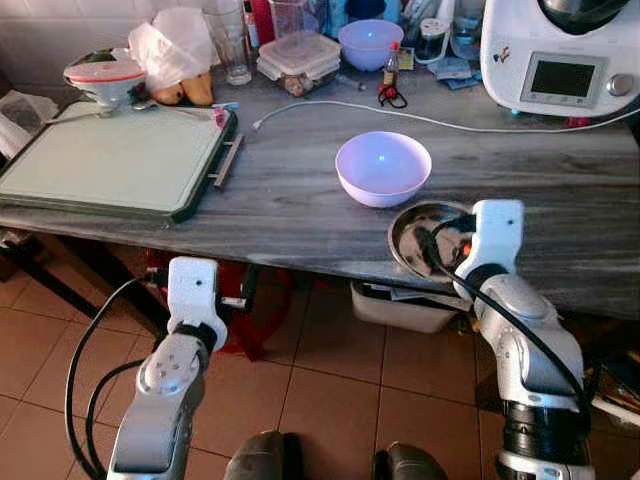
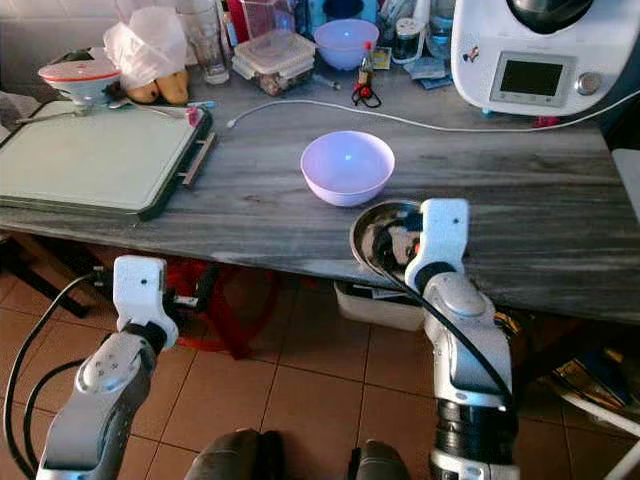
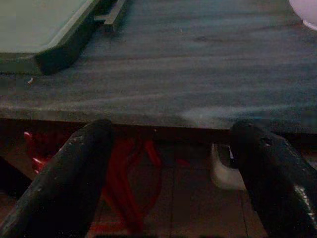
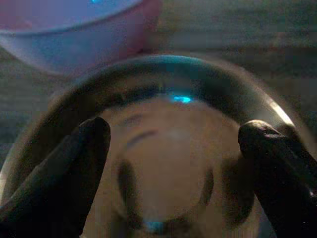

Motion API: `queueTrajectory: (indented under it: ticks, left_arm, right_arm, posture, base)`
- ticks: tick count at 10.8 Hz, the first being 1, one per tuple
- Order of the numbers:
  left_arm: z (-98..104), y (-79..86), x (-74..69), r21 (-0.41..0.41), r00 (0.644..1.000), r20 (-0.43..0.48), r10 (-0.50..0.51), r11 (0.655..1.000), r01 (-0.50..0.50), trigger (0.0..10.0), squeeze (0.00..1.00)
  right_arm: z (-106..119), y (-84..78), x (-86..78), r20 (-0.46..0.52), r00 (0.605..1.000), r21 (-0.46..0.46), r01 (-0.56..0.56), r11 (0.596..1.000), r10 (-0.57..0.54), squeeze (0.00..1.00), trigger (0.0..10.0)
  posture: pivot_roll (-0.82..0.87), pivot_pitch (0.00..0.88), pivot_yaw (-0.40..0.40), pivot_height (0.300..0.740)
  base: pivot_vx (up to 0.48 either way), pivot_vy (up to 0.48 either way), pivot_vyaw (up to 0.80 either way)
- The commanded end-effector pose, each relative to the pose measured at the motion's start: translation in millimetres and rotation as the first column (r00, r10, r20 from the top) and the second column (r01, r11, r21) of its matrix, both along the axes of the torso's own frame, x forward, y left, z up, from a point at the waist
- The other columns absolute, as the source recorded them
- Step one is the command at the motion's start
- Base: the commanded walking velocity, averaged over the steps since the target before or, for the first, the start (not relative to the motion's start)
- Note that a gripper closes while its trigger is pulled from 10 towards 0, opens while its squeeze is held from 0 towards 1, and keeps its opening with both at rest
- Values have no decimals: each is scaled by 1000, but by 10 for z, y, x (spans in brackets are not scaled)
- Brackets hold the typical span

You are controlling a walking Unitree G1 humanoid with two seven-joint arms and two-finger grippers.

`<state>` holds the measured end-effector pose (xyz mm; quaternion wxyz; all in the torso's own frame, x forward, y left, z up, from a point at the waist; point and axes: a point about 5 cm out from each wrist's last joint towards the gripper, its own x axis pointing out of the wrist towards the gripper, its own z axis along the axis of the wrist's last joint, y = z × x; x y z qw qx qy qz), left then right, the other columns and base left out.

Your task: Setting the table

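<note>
The right gripper (image 4: 173, 163) is hovering over a steel bowl (image 1: 425, 232) that is sitting at the near edge of the grey bench (image 1: 560, 210), its fingers (image 4: 64, 168) spread wide above the rim and holding nothing. A lilac bowl (image 1: 383, 167) is standing just beside the steel one, at about its eleven o'clock. A green tray (image 1: 110, 160) is lying at the lilac bowl's nine o'clock, well apart from it. A white kitchen machine (image 1: 560, 50) is standing at the lilac bowl's two o'clock, with a white cable (image 1: 440, 120) trailing across the bench. The left gripper (image 3: 173, 168) is hanging just off the near bench edge, at about bench-top height, fingers (image 3: 69, 173) wide and empty.
</note>
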<state>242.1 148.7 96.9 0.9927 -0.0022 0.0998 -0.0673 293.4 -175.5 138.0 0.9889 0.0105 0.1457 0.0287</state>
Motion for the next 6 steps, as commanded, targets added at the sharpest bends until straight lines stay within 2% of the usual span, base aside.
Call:
queueTrajectory:
  ticks: [1, 2, 6]
  left_arm:
    - [27, 13, -21, 9, 1000, 0, -10, 1000, 10, 10000, 0]
    - [27, 15, -26, 10, 1000, -4, -11, 1000, 11, 10000, 0]
    - [38, 18, -55, 12, 1000, -10, -7, 1000, 7, 10000, 0]
  right_arm:
    - [16, 28, 38, -11, 1000, 3, -11, 1000, 11, 27, 10000]
    - [32, 24, 77, -8, 1000, 2, -8, 1000, 8, 0, 10000]
    - [50, 13, 246, -32, 999, 17, -7, 1000, 8, 0, 10000]
  posture:
    - [-26, 150, 86, 740]
    - [-25, 156, 84, 740]
    - [-9, 169, 84, 740]
  base:
    - [0, 0, 0]
    - [0, 0, 0]
    - [0, 0, 0]
